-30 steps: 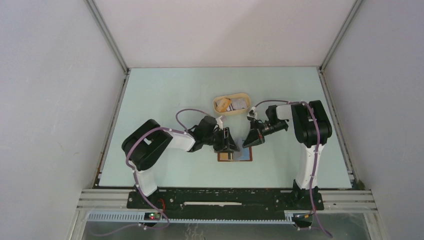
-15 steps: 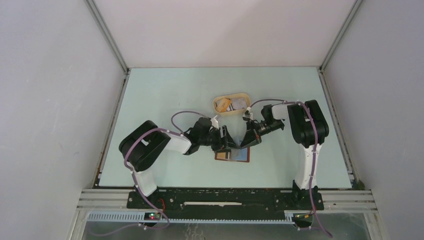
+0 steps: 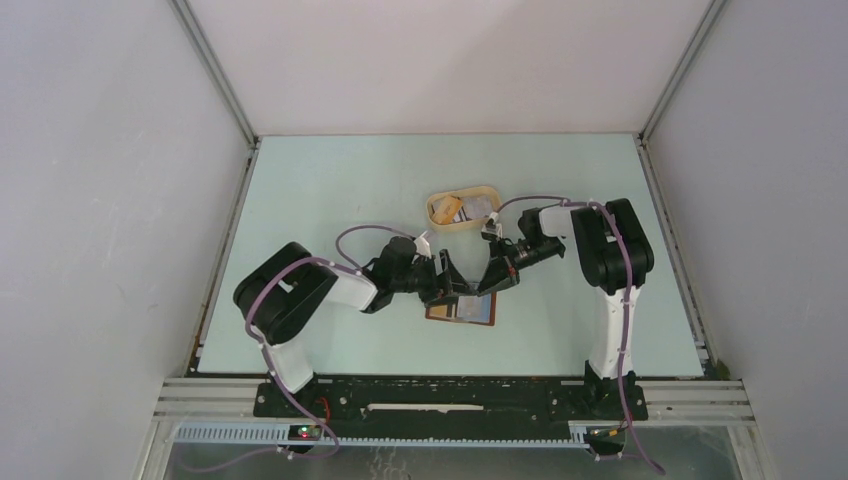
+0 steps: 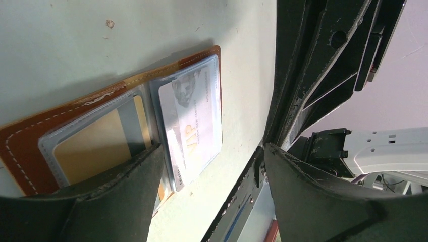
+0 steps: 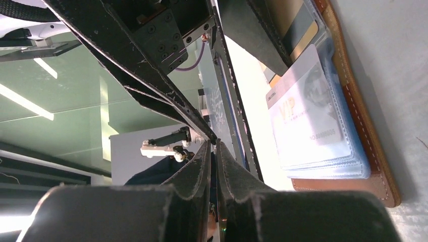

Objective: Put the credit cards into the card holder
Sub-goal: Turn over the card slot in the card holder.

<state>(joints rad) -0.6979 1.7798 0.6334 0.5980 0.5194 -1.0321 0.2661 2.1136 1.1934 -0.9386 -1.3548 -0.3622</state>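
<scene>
Card holder (image 4: 30, 136) lies open flat on tabletop (image 4: 101, 45) beneath your left end effector (image 4: 212, 151), released wide over a silvery card (image 4: 194, 121) that looks part-pocketed, while right end effector (image 5: 213, 146), clenched on nothing visible, sits alongside, likely to push.

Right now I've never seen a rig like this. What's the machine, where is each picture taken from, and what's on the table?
The left arm and right arm are robot arms bolted to a table. One picture looks down from above; the other two come from a camera on each wrist. On the table lie an open wallet and a tray. A VIP card sits partly in a clear wallet pocket, a gold card in another. The left gripper is open over the wallet, holding nothing. The right gripper is shut; I see nothing in it.
</scene>
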